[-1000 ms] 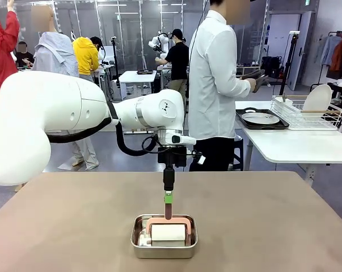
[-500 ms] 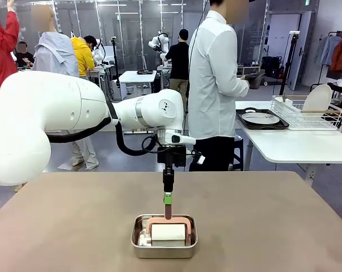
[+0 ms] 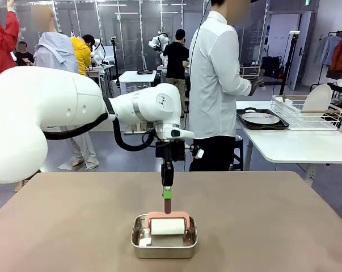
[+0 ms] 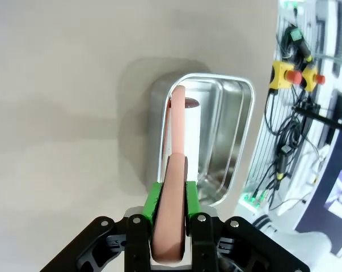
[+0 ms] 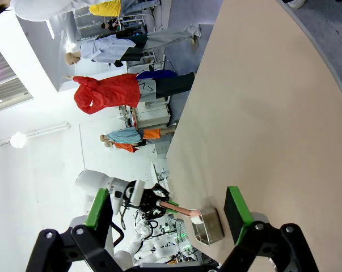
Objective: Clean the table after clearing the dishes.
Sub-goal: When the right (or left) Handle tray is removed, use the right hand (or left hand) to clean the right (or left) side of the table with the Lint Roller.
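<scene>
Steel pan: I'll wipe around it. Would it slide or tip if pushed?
The small rectangular steel pan looks thin and shiny, so it is probably light and apt to slide on the matte taupe table. Low and wide, it seems unlikely to tip.

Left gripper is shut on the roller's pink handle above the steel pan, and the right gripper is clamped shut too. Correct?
Not quite. The right gripper is open, fingers spread with nothing between them, as the right wrist view shows. The left gripper is indeed shut on the roller's pink handle above the steel pan.
</scene>
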Controlling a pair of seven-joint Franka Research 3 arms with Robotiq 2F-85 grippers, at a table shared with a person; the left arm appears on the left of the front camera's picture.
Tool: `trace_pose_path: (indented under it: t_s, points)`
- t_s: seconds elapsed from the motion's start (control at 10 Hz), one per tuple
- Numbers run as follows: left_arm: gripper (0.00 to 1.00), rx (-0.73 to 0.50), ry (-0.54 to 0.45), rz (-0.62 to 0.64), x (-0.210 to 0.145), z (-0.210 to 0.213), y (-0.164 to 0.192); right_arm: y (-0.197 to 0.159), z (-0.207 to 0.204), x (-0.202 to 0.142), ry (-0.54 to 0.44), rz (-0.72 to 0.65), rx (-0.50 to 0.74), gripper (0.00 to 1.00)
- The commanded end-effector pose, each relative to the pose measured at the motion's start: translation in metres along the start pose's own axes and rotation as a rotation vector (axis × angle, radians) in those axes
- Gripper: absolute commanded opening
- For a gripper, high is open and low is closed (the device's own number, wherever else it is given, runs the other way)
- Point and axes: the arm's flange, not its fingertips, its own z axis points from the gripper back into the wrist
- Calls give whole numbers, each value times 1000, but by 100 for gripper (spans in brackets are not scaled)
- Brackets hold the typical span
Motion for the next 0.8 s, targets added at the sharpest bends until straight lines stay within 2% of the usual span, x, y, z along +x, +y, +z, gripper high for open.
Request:
trace_pose_path:
  t_s: [0.0, 0.1, 0.2, 0.3, 0.5, 0.6, 0.7]
  points:
    - [0, 52, -122, 273, -38, 49, -39, 2, 2, -2, 12, 5, -8, 100]
    - [0, 89, -242, 460, -76, 63, -59, 2, 2, -2, 12, 5, -8, 100]
    - [0, 50, -335, 583, -112, 65, -70, 2, 2, -2, 12, 5, -8, 100]
    - [0, 46, -433, 697, -148, 66, -77, 2, 2, -2, 12, 5, -8, 100]
    - [0, 62, -694, 943, -216, 50, -76, 2, 2, -2, 12, 5, -8, 100]
    - [0, 47, -785, 1034, -236, 33, -74, 2, 2, -2, 12, 5, -8, 100]
    - [0, 27, -831, 1104, -248, 16, -70, 2, 2, -2, 12, 5, -8, 100]
